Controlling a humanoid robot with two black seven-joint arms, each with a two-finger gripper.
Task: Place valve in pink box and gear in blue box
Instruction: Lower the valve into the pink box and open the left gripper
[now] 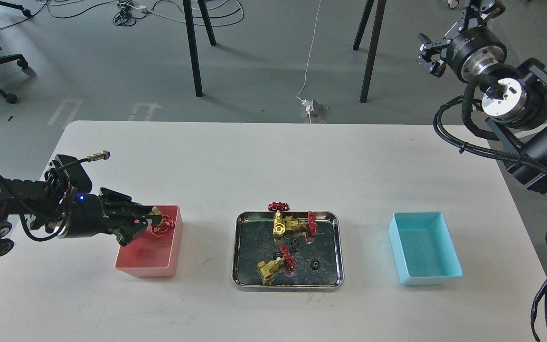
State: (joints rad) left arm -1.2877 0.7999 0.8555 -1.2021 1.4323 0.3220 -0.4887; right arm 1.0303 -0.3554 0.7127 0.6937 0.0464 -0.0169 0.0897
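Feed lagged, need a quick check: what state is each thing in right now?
Left tool: shut on a valve, over the pink box.
Right tool: raised off the table, grip unclear.
Blue box: empty.
Steel tray: holds three valves and several gears.

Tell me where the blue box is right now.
In the head view, the blue box sits on the table's right side, right of the steel tray, with nothing visible inside.
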